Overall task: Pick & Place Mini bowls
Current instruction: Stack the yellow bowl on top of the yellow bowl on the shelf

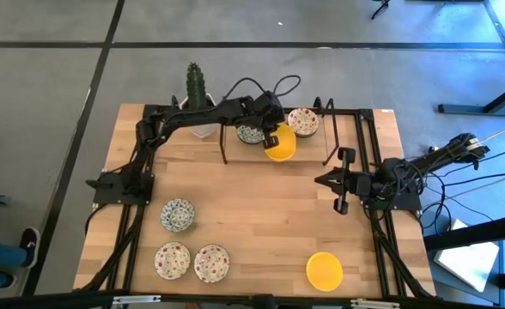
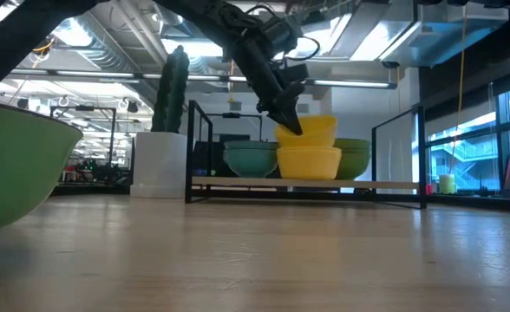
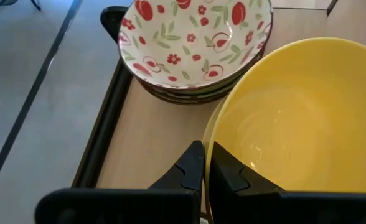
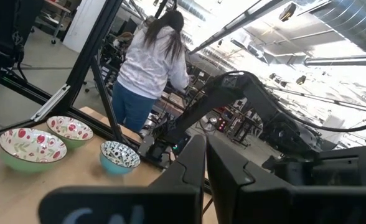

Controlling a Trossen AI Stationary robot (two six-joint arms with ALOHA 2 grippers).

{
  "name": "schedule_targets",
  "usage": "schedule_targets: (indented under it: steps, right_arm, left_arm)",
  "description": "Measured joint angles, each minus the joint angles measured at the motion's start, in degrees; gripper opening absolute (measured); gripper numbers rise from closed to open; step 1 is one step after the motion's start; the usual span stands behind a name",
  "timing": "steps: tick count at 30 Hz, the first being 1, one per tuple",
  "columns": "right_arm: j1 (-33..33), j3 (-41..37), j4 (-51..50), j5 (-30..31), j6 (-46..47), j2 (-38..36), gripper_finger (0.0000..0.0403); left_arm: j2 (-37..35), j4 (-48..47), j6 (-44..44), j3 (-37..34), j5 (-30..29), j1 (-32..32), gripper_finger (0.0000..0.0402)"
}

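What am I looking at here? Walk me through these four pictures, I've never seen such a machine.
Two dark robot arms work at a wooden table. One picture looks straight down, one looks level across the tabletop, and two come from cameras on each arm's wrist.

The left tool reaches over a black rack at the table's far edge, shut on the rim of a yellow bowl, just above another yellow bowl. A red-flowered bowl stack sits beside it.

The right tool waits shut and empty at the right side.

Loose on the table: three patterned bowls and another yellow one. A potted cactus stands at the far edge.
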Motion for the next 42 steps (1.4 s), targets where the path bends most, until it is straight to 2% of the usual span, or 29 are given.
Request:
schedule_targets:
  steps: [42]
  right_arm:
    - [0.0, 0.0, -0.4, 0.0, -0.5, 0.0, 0.0018]
  left_arm:
    - [0.0, -1.4, 1.5, 0.0, 0.6, -0.8, 0.0003]
